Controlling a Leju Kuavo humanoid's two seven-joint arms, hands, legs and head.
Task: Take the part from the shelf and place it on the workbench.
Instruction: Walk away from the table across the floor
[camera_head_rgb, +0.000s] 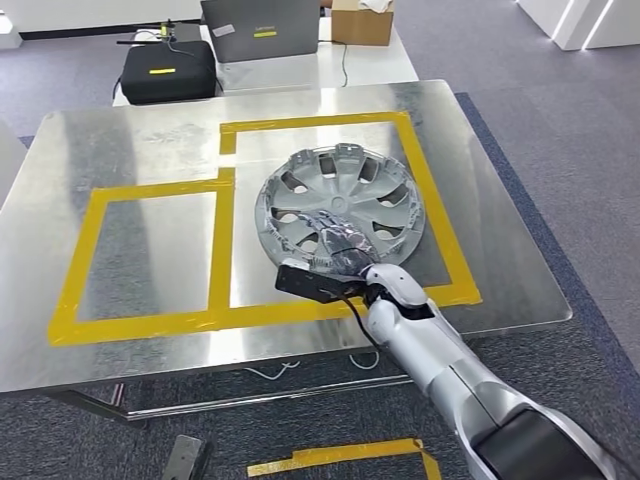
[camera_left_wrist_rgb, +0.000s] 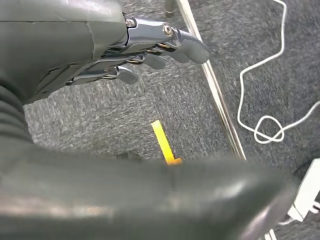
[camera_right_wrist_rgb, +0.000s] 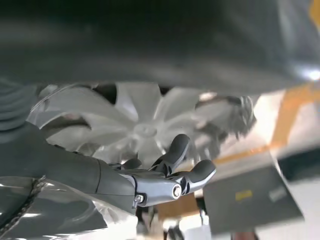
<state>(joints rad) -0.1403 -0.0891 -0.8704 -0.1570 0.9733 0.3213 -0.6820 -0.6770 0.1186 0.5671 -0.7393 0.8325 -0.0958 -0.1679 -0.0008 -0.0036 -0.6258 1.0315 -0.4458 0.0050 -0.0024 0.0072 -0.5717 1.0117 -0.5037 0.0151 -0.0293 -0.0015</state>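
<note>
The part is a silver hubcap. It lies flat on the metal workbench, inside the larger yellow-taped rectangle. My right hand is over the hubcap's near rim with its dark fingers slightly bent over the spokes. In the right wrist view the fingers are slightly bent and apart from the thumb, with the hubcap blurred behind them. My left hand hangs over the carpet with straight fingers and holds nothing.
A smaller yellow-taped rectangle lies to the left on the workbench. Behind the bench stand a black case, a grey laptop and a cardboard box. A white cable and yellow tape lie on the carpet.
</note>
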